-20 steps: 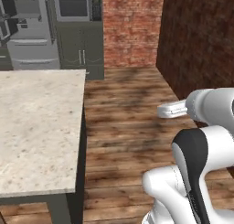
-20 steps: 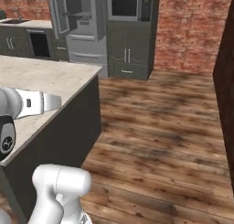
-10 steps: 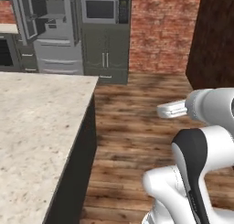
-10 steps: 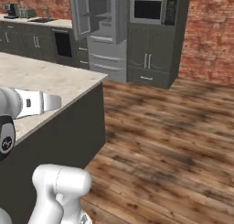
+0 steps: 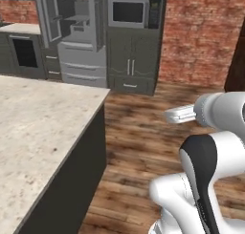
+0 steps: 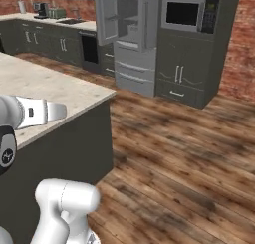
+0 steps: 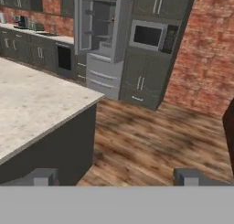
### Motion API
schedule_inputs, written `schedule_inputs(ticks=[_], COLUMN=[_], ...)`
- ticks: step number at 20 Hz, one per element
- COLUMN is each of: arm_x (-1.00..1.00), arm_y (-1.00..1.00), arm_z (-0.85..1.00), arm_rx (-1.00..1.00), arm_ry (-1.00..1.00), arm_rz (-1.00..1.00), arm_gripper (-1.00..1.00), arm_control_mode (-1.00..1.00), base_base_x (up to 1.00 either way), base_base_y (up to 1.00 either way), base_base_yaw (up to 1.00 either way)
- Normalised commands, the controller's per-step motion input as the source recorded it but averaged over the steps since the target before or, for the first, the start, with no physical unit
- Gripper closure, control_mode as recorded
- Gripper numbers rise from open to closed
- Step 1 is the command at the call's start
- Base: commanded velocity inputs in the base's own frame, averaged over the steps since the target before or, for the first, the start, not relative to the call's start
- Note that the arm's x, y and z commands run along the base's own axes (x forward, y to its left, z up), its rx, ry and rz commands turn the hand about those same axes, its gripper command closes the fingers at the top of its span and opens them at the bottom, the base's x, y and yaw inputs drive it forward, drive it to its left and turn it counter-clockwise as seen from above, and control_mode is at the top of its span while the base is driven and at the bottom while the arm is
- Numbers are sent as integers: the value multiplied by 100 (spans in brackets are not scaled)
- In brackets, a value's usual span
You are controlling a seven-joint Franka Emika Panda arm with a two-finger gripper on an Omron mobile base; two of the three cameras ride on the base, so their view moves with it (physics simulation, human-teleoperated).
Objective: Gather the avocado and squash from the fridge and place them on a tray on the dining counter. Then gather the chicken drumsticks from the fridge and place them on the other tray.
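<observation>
Glossy white rounded arm (image 5: 210,180) segments with black joint bands.

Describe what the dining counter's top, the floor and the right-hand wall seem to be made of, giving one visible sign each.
Dining counter top: looks like polished stone, beige with fine dark speckles.
Floor: apparently wood planks, brown with grain streaks and board seams.
Wall: seemingly red brick, matte, with pale mortar lines.

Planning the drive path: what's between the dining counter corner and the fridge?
Bare wood floor, seen in the hand view. Nothing stands between the dining counter and the open fridge; the open gripper holds nothing.
</observation>
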Motion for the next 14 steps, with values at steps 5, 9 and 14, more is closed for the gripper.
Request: schedule_inputs(ticks=[5, 9, 14], arm_x=[0, 0, 0], arm_y=[0, 0, 0], arm_z=[0, 0, 0], arm_rx=[0, 0, 0], arm_ry=[0, 0, 0], arm_rz=[0, 0, 0], arm_gripper=[-100, -100, -100], arm_control_mode=[100, 100, 100], base_base_x=[61, 61, 60], base_base_y=[-74, -77, -78], base_base_yaw=[32, 31, 31])
